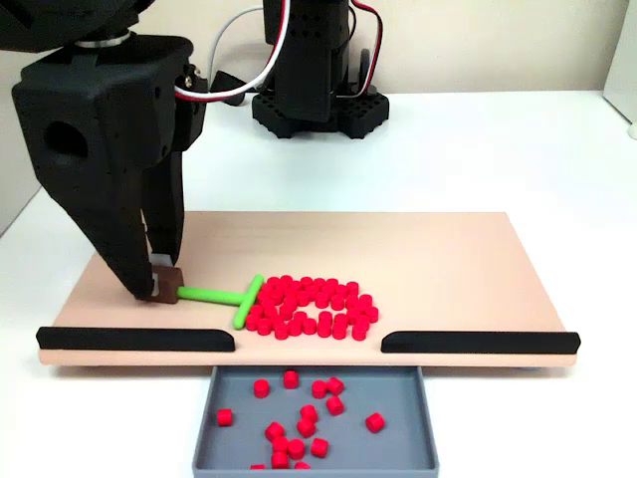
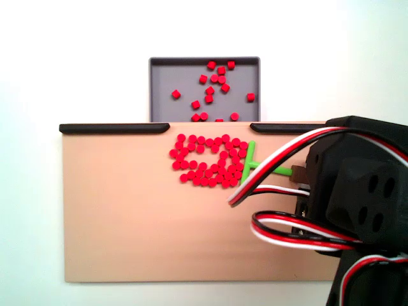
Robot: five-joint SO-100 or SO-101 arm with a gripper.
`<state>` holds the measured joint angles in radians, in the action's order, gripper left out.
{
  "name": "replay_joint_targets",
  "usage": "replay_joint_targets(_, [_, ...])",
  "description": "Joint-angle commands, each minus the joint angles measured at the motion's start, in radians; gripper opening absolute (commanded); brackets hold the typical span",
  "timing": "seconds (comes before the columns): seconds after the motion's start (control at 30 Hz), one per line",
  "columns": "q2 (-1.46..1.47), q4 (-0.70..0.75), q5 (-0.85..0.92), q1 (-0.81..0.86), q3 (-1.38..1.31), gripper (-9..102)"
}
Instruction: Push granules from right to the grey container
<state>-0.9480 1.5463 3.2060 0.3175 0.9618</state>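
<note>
Granules [image 1: 311, 307] piled right of hand [image 1: 159, 284].

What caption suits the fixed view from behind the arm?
Gripper holds a green T-shaped pusher against red granules below the grey container.

No text, label, brand, number or sign can be read in either fixed view.
</note>
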Motion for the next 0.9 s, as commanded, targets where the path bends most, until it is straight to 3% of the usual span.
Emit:
replay_joint_targets(0.0, [-0.023,-0.002,-0.051,-0.006,-0.032,0])
replay_joint_targets(0.87, [-0.026,-0.002,-0.241,-0.037,-0.032,0])
